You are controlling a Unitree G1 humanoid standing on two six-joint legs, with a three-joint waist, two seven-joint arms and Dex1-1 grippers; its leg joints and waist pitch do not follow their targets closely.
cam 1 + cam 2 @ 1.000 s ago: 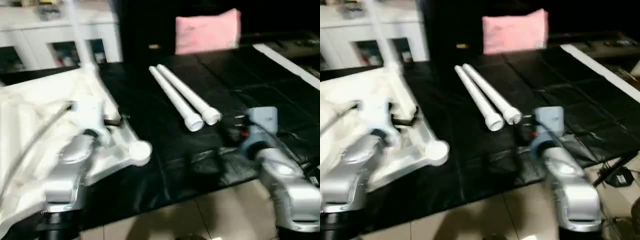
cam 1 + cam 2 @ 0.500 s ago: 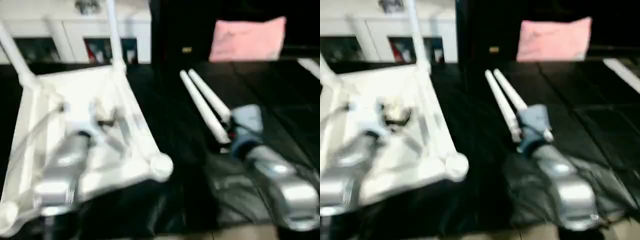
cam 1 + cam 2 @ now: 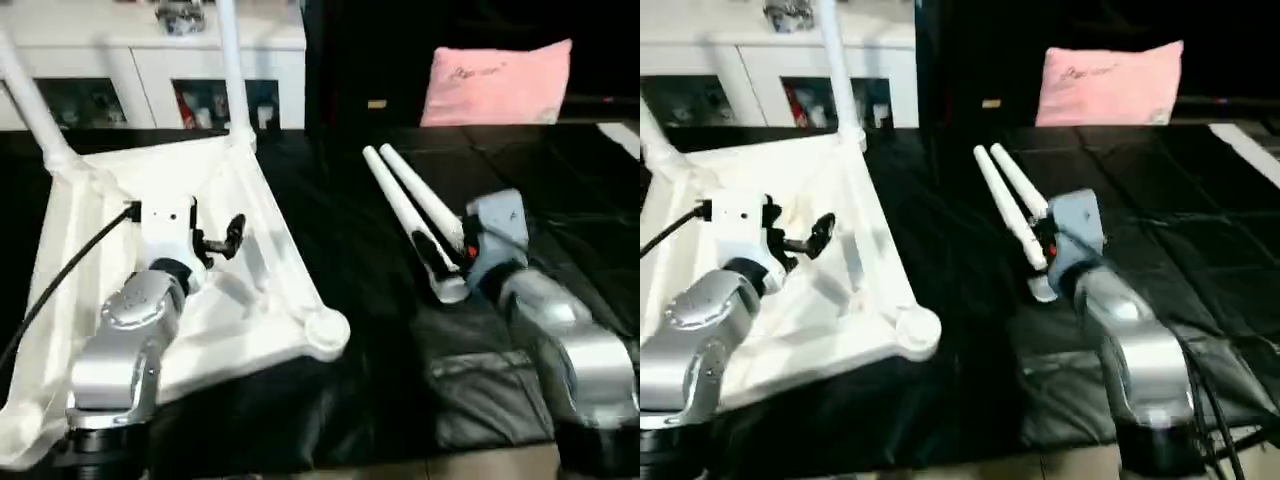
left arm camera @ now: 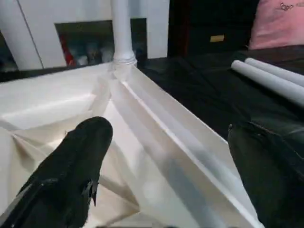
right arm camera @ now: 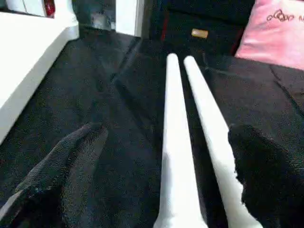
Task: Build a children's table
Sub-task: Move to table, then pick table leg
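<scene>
The white tabletop (image 3: 190, 300) lies upside down on the left side of the black desk (image 3: 340, 230), with its ribs facing up. Two white legs stand up in its two far corner holes, one at the far left (image 3: 28, 105) and one further right (image 3: 230, 70). The near right corner hole (image 3: 327, 333) has no leg in it.

The left end effector (image 3: 215, 240) hangs over the middle of the tabletop. Its two black fingers (image 4: 76, 166) are spread wide and hold nothing.

Two more white legs (image 3: 415, 215) lie side by side on the desk, to the right of the tabletop and apart from it. They have a narrow gap between them. The right end effector (image 5: 166, 185) is right over their near ends. Its fingers (image 5: 66, 161) are spread wide too, one on each side of the two legs, and they grip nothing.

A pink pillow (image 3: 500, 85) sits at the far right. A white cabinet (image 3: 150, 70) with glass doors stands behind the tabletop.
</scene>
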